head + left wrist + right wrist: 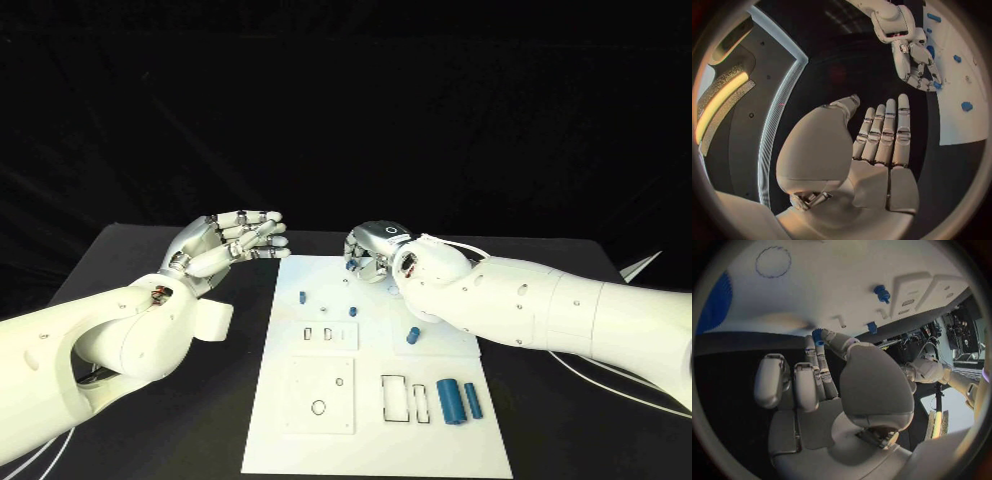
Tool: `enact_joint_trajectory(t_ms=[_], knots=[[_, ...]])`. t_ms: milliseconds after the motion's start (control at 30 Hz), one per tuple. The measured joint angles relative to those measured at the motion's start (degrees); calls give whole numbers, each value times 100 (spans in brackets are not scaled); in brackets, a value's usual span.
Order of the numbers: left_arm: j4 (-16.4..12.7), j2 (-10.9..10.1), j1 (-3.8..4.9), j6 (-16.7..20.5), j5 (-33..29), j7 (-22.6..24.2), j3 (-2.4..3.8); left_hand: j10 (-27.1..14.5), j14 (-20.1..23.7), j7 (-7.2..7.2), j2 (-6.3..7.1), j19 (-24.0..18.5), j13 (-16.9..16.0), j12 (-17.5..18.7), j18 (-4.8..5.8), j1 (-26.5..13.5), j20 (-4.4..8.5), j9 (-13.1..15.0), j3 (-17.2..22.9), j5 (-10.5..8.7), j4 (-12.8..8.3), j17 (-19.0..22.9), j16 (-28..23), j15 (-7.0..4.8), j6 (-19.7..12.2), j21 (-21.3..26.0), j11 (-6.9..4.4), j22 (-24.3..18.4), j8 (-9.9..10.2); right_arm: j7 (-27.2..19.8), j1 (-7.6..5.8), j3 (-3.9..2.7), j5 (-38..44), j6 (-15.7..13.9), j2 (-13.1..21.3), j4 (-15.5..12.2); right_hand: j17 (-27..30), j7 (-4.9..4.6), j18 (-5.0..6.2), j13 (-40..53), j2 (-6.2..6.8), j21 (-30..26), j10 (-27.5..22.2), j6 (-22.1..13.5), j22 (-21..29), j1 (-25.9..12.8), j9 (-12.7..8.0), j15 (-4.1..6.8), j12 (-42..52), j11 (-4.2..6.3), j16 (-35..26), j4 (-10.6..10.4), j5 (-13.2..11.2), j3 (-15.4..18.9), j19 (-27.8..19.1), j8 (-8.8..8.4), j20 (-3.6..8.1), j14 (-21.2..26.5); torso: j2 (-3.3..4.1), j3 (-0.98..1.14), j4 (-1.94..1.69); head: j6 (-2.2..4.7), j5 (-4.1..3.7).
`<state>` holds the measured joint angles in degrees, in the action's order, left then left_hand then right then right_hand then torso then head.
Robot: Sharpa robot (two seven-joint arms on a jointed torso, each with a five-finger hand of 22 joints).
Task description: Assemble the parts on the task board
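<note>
The white task board [378, 440] lies in the middle of the black table. My right hand [378, 248] is over the board's far edge and pinches a small blue part [818, 335] between thumb and fingertips, close above the board; the same part [353, 266] peeks out below the hand. A blue peg [304, 296] stands near the board's far left, and another blue piece [414, 335] lies to the right of the middle. Two blue cylinders [460, 400] lie side by side near the right front. My left hand [231, 240] hovers left of the board's far corner, fingers straight, holding nothing.
Outlined slots and a drawn circle [319, 407] mark the board's near half. The right forearm [577, 315] crosses above the board's right edge. Black table [159, 250] surrounds the board on all sides.
</note>
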<state>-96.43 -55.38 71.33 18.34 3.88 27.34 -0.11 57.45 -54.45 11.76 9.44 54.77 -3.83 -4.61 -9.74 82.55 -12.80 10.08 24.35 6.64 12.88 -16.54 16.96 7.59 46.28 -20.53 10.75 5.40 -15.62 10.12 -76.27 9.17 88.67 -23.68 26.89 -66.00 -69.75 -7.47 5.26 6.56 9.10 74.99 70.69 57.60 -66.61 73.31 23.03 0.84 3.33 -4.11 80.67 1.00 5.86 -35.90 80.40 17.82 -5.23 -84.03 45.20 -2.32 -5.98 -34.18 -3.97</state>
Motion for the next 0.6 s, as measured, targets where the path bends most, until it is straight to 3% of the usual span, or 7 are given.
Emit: enact_joint_trajectory(t_ms=[100,200,300,333,433,500,600], knots=[[0,-1,2,0,0,-2,0,0,0,0,0,0,0,0,0,0,0,0,0,0,0,0,0,0,0,0,0,0,0,-9,2,1,-14,21,-10,19,85,-28,1,-9,45,-99,-124,-69,112,-53,9,-5,10,-28,-13,-16,-21,-18,-78,-34,-18,-1,1,0,0,-2,1],[0,-1,4,0,-1,-5,0,0,0,0,0,0,0,25,0,0,0,0,0,0,0,-10,0,0,0,0,0,-10,0,-23,5,4,-35,40,-21,45,388,-92,1,-64,88,-398,-416,-203,504,-139,49,-89,52,-96,-195,-37,-42,-41,-289,-90,-64,-2,3,1,2,-5,-3],[0,-1,7,0,-1,-7,0,0,0,0,0,0,0,25,0,0,0,0,0,0,0,-10,0,0,0,0,0,-10,0,-37,9,6,-59,43,-32,67,751,-166,99,-181,157,-850,-951,-531,1058,-204,14,-164,30,-189,-412,-44,-126,-47,-551,-292,-135,17,4,1,3,-6,-4],[1,-1,7,0,-1,-8,0,0,0,0,0,0,0,25,0,0,0,0,0,0,0,-10,0,0,0,0,0,-10,0,-39,9,6,-65,43,-32,70,998,-189,188,-227,227,-1101,-1191,-701,1374,-197,-19,-220,30,-223,-563,-22,-186,-19,-704,-400,-162,73,5,1,3,-7,-4],[3,-1,8,0,-1,-12,0,0,0,0,0,0,0,25,0,0,0,0,0,0,0,-9,0,0,0,0,0,-10,0,-45,9,6,-82,42,-13,59,1418,-163,227,-276,301,-1627,-1663,-1010,1966,-119,-61,-293,30,-305,-842,-25,-242,306,-947,-621,-223,163,5,1,3,-12,-4],[6,-2,9,0,-1,-14,0,0,0,0,0,0,0,25,0,0,0,0,0,0,0,-9,0,0,0,0,0,-10,0,-49,9,6,-91,40,29,5,1531,-90,317,-271,266,-1847,-1827,-1108,2172,-9,-61,-298,132,-331,-912,-81,-194,754,-974,-717,-234,196,5,2,5,-15,-4],[14,-3,10,0,-1,-19,0,0,0,0,-24,0,0,25,0,-24,0,1,0,-4,0,-9,-23,0,0,23,0,-10,0,-51,9,5,-99,38,134,-129,1569,-77,317,-263,197,-1964,-1871,-1121,2251,149,-34,-298,292,-336,-922,-165,-108,1173,-964,-755,-237,196,5,5,10,-15,-1]])
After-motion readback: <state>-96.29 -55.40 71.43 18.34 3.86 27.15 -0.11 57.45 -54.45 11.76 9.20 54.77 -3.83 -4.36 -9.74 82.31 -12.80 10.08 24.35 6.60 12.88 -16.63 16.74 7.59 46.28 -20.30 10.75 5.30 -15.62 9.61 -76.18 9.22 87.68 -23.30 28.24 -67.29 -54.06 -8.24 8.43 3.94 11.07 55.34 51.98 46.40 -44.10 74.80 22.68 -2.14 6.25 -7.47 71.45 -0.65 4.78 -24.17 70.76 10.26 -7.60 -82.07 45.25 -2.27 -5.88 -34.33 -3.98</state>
